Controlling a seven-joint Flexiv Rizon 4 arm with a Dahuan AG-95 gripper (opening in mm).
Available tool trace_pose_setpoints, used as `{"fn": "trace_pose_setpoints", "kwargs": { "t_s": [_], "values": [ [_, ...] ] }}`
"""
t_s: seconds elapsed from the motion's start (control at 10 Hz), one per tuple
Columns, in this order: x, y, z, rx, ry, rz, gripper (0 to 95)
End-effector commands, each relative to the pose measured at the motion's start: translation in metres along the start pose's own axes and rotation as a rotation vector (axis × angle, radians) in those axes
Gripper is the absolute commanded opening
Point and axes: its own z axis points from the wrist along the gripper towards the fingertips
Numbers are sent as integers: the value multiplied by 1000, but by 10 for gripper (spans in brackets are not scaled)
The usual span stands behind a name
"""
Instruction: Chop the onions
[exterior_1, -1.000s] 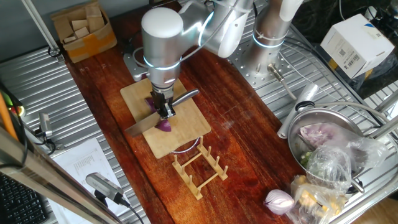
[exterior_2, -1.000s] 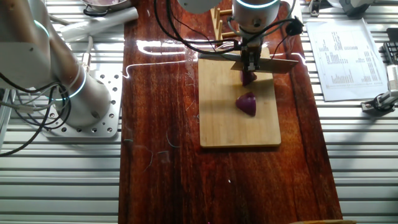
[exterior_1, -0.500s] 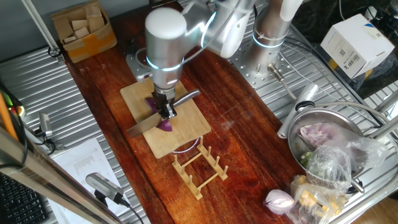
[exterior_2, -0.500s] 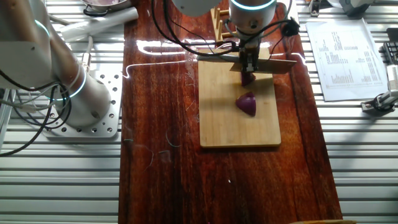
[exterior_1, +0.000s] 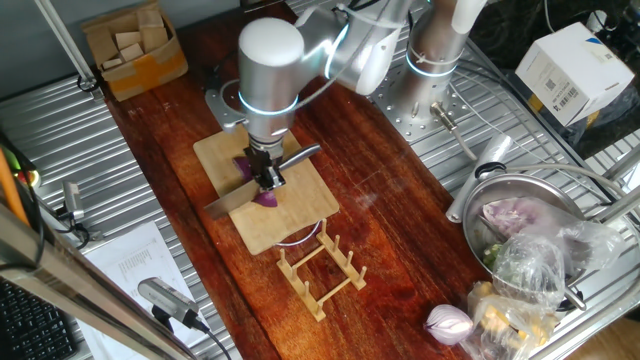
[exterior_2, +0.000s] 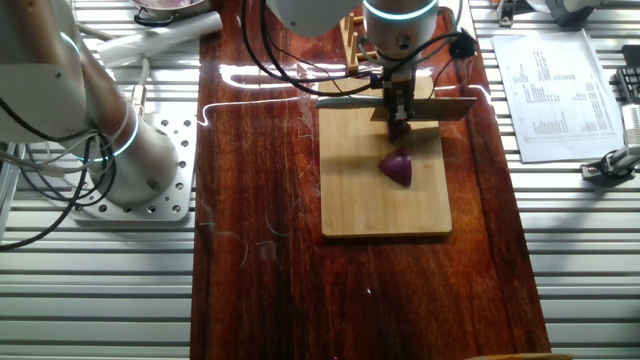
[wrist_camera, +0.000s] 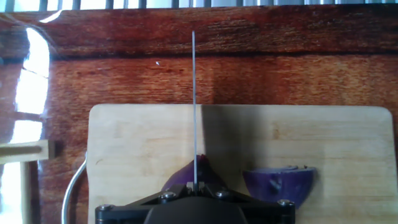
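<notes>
Gripping the cleaver (exterior_1: 262, 186) by its blade, near the handle, in the clenched gripper (exterior_2: 402, 104), blade edge-on over the cutting board (exterior_2: 350, 205) and resting across the nearer of the onions (wrist_camera: 186, 176). Risking a skid: likely rolling that wedge off its rounded side if pressing off-centre, or nudging the board on the slick wooden table (exterior_2: 250, 280). Counting two onions on the board, one under the blade (exterior_2: 398, 126), one lying apart (exterior_2: 397, 165); one cleaver; one board; one whole pale onion (exterior_1: 449, 322) far off, beside the metal pot (exterior_1: 520, 215); one wooden rack (exterior_1: 320, 272) just beyond the board.
</notes>
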Motion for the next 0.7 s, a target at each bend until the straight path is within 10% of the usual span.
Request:
{"fn": "trace_pose_setpoints", "kwargs": {
  "t_s": [0.1, 0.4, 0.7],
  "values": [
    [-3, -1, 1, 10, -7, 14, 0],
    [-3, -1, 0, 4, -10, 26, 0],
    [-4, -1, -2, 0, -7, 19, 380]
  ]
}}
